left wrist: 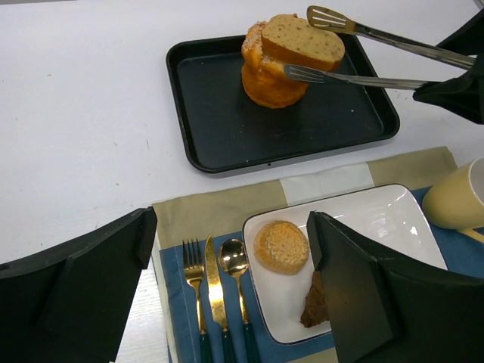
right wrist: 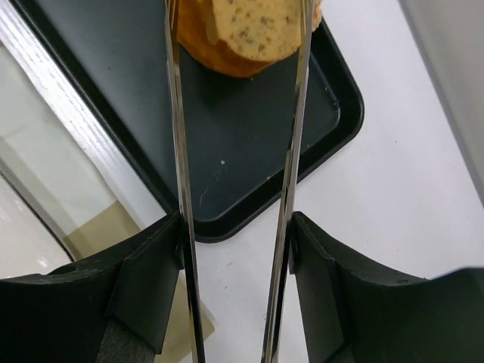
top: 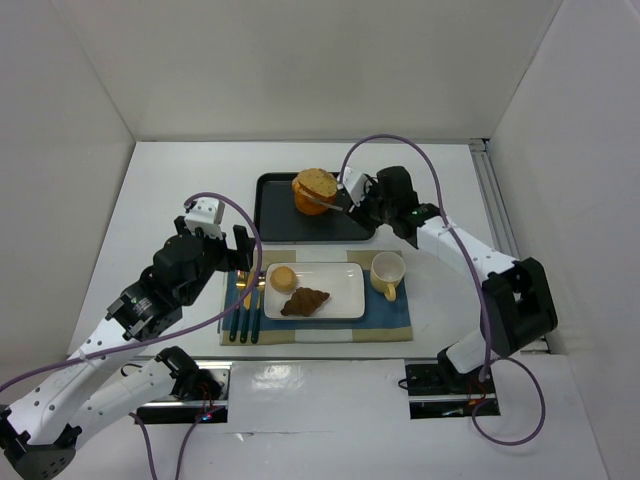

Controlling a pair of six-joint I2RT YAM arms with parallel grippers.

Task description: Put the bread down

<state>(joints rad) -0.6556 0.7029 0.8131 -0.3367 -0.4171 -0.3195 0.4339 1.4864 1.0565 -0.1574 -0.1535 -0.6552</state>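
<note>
My right jaws clamp tongs [right wrist: 175, 151] straddling one slice [right wrist: 261, 30] over tray [right wrist: 249, 166]; my left jaws wide. Left wrist view, unlike right, shows near tray: one bun [left wrist: 281, 246], one croissant [left wrist: 316, 302].

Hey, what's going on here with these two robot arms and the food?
The right tool grips metal tongs, whose tips flank the top bread slice of a stack on the black tray. A round bun and a croissant already lie on the white plate. The left tool hovers open and empty near the plate.
</note>
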